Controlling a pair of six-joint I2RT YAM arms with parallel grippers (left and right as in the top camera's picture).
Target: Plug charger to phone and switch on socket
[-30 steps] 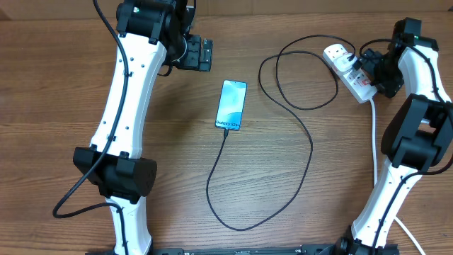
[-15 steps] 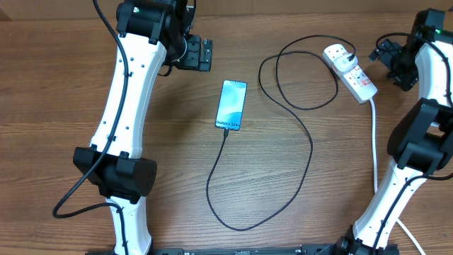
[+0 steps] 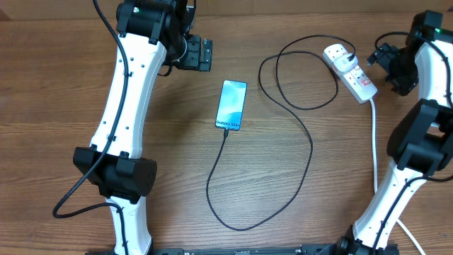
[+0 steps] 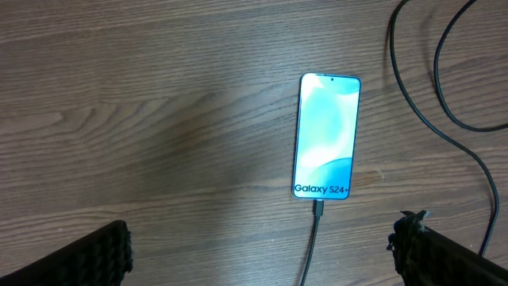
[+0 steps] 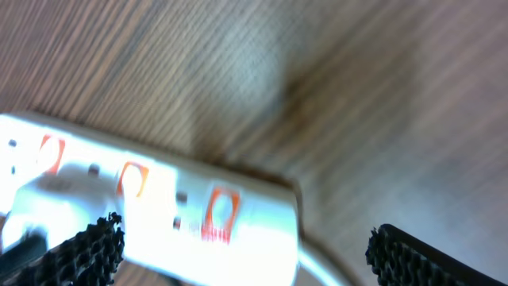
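Note:
The phone [image 3: 231,105] lies flat mid-table with its blue screen lit; in the left wrist view the phone [image 4: 327,135] has the charger [image 4: 316,232] tip plugged into its near end. The black charger [image 3: 309,152] loops round to a plug head seated in the white socket [image 3: 352,73]. My left gripper [image 3: 200,54] hovers open up and left of the phone, and the left gripper [image 4: 258,256] holds nothing. My right gripper [image 3: 388,61] stands open just right of the socket. In the blurred right wrist view the right gripper [image 5: 246,248] hangs over the socket [image 5: 159,206] end with its red switches [image 5: 221,210].
The socket's thick white cord [image 3: 374,142] runs down the right side past the right arm's base. A loop of the black cable [image 4: 444,103] lies right of the phone. Both arm bases stand at the near table edge.
My right gripper has drawn back from over the socket to its right side. The left arm, phone and cable have not moved.

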